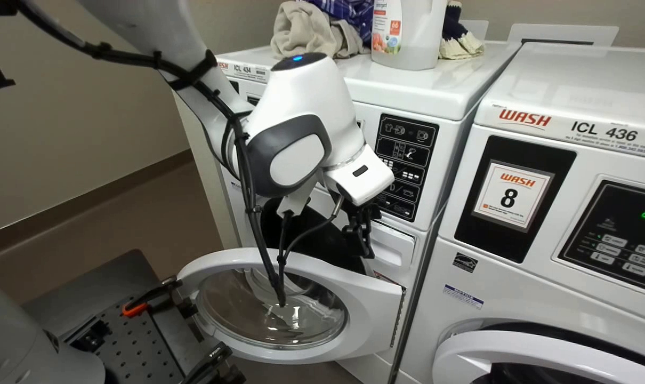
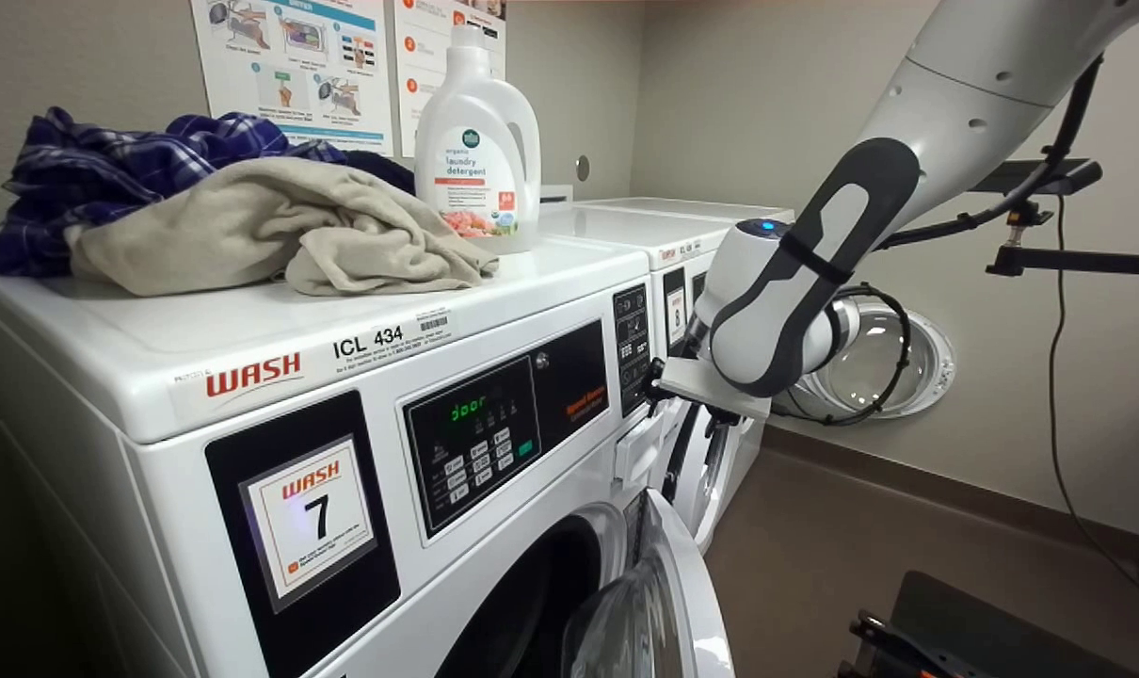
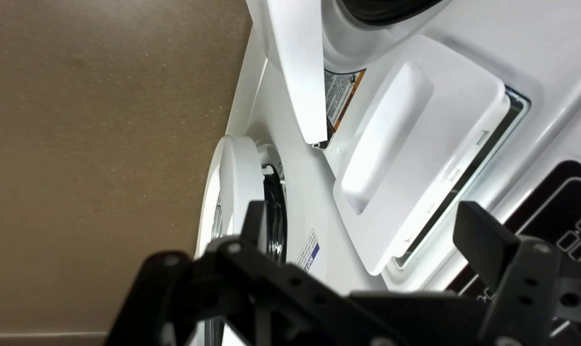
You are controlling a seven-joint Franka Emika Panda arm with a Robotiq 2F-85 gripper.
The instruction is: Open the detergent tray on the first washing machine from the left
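Observation:
The first washing machine, a white front-loader marked 7 and ICL 434, shows in both exterior views (image 1: pixel 434 98) (image 2: pixel 179 480). Its white detergent tray (image 1: pixel 400 248) sits below the black icon panel (image 1: pixel 408 165); the tray also shows in an exterior view (image 2: pixel 633 454). In the wrist view the tray front (image 3: pixel 434 125) stands slightly out from its slot, with a dark gap along one edge. My gripper (image 3: pixel 366 230) is open and empty, its fingers spread wide, with the tray's corner ahead between them. It shows beside the tray in both exterior views (image 1: pixel 361 237) (image 2: pixel 687 403).
The washer's round door (image 1: pixel 378 320) hangs open below the tray; its edge shows in the wrist view (image 3: pixel 300 72). The ICL 436 washer (image 1: pixel 562 128) stands alongside, its door (image 3: pixel 242 178) open. A detergent bottle (image 2: pixel 475 169) and clothes (image 2: pixel 278 226) lie on top.

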